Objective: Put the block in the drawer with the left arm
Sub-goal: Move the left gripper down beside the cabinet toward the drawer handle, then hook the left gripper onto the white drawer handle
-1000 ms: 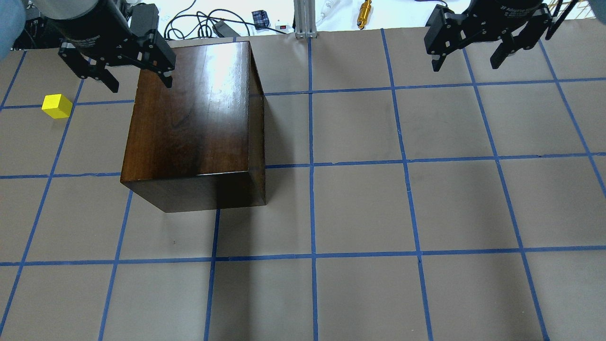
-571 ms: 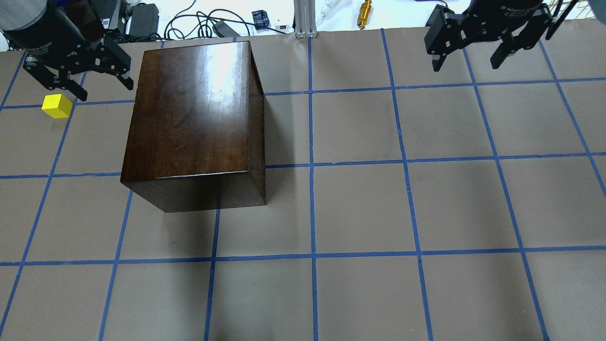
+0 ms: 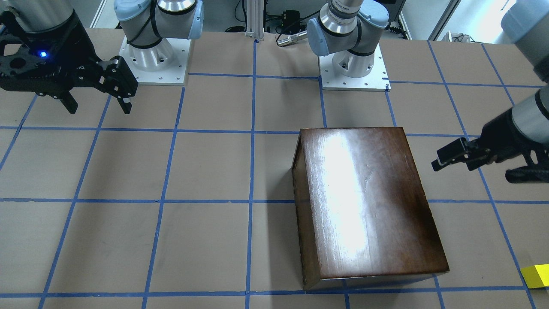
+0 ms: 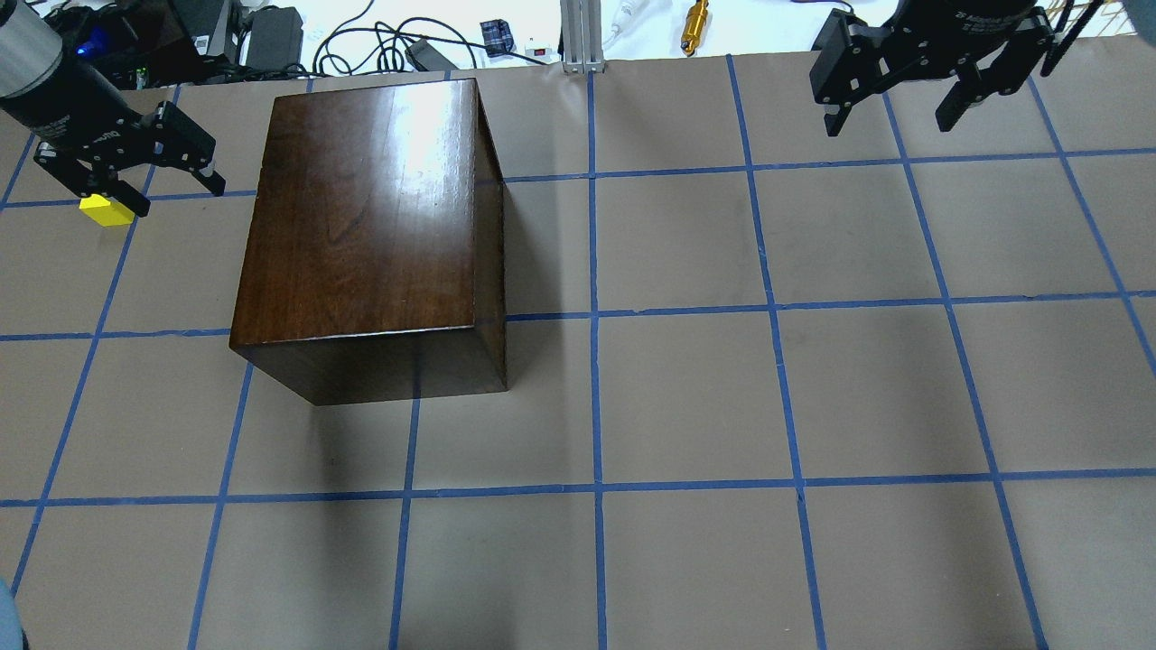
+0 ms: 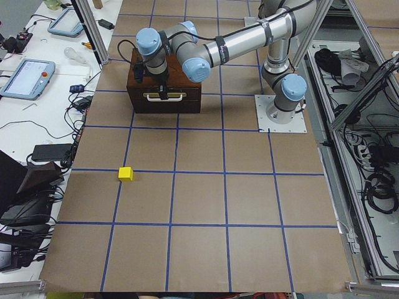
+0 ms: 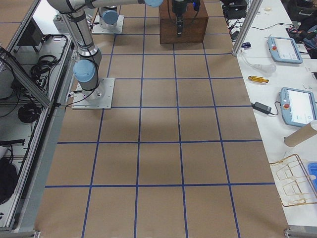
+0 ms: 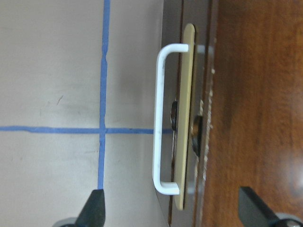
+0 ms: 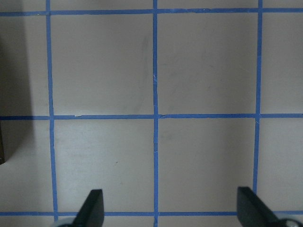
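Note:
The yellow block (image 4: 105,213) lies on the table left of the dark-brown box (image 4: 361,208); it also shows in the front view (image 3: 536,276) and the left exterior view (image 5: 125,174). The drawer (image 5: 165,96) is shut in the box's left face. Its white pull (image 7: 160,118) shows in the left wrist view. My left gripper (image 4: 183,203) is open and empty. It hangs above the drawer front, one fingertip (image 7: 97,208) over the table and the other over the box top. My right gripper (image 4: 887,129) is open and empty, raised at the far right.
Cables, adapters and a brass tool (image 4: 695,25) lie on the white bench beyond the table's far edge. An aluminium post (image 4: 578,36) stands at the middle of that edge. The two arm bases (image 3: 351,64) sit at the robot's side.
My left gripper has moved left off the box's far-left corner, to beside the box's left face, and now partly covers the block in the overhead view. The right gripper has not moved.

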### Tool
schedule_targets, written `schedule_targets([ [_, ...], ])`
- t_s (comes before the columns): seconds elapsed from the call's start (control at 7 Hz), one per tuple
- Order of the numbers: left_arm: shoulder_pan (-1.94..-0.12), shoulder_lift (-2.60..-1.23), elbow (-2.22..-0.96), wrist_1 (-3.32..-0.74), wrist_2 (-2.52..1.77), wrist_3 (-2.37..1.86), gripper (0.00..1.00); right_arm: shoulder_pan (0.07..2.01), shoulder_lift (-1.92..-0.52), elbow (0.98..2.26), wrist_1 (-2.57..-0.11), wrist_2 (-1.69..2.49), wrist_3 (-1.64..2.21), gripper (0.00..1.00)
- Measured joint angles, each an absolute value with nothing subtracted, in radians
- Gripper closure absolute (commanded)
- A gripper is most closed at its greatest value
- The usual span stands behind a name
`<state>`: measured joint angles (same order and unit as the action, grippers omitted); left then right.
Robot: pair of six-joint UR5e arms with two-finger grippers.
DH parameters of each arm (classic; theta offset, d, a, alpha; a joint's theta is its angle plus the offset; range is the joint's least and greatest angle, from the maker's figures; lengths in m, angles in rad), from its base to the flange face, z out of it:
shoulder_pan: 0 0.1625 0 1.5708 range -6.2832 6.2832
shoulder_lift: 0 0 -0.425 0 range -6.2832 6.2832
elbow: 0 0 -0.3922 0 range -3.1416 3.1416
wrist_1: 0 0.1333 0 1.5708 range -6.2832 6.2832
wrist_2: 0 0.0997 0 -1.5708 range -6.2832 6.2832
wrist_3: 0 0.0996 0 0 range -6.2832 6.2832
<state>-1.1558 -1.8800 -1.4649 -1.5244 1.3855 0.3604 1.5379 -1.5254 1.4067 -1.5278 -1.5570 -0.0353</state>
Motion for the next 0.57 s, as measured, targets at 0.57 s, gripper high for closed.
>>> schedule_targets([
  [0.57,-1.107,-1.931,-1.531,-1.439,1.346,0.401,0.0,1.539,-1.526,1.407,-1.528,-1.556,-0.035,0.0],
])
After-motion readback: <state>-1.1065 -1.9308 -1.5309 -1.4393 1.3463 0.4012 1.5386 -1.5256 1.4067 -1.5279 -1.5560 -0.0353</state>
